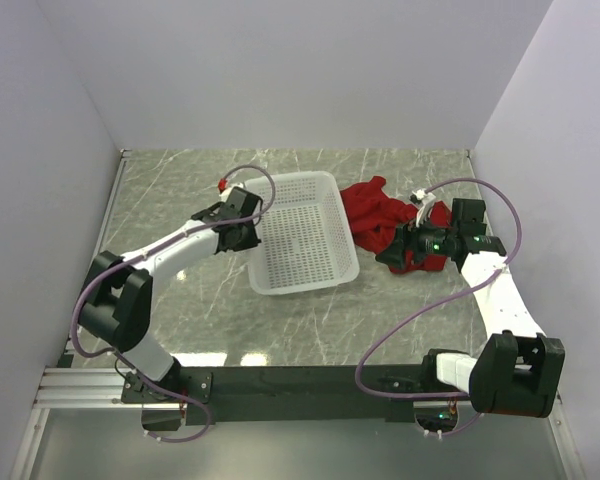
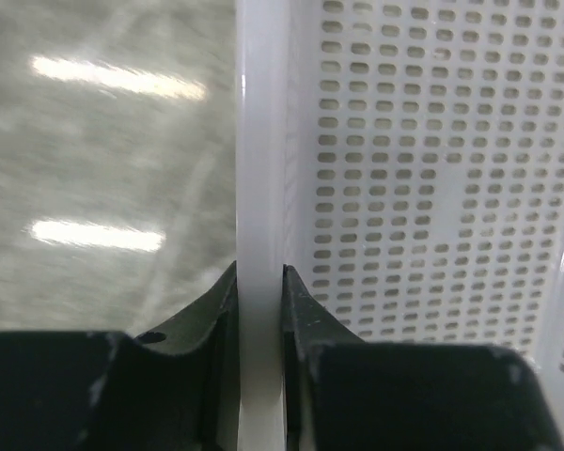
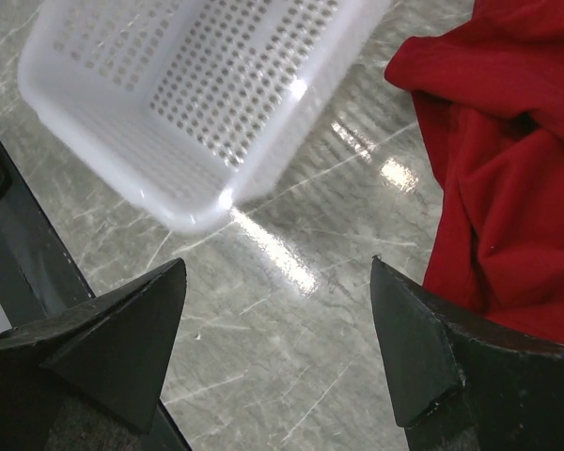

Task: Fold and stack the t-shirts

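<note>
Table (image 1: 310,325): grey marbled top, everything sits on it.

Basket (image 1: 302,287): white plastic mesh, mid-table, nothing in it. Landmark for the rest.

T-shirts (image 1: 372,214): red crumpled heap on the table, right of the basket, touching or just beside its right wall. None inside, none folded. Can't tell how many are in the heap.

My left gripper (image 2: 260,315): at the basket's left wall, jaws clenched on the rim, one finger outside the wall, one inside.

My right gripper (image 3: 277,282): right of the basket at the near edge of the heap. Jaws spread wide, nothing between them, bare table below. Red cloth is just beside the heap-side finger.

Handling, my judgement: the fabric is soft cotton, light and limp, with no stiffness. It will drape, drag and bunch when pinched. It is not fragile, and I don't expect it to slip in my pads. A bite mid-heap would lift only a wad. Better to take an edge such as a hem, shoulder seam or collar. The fold nearest my right gripper is the easiest first bite. Spreading a shirt flat needs both grippers, so the left must release the rim first. Folding not yet started.
</note>
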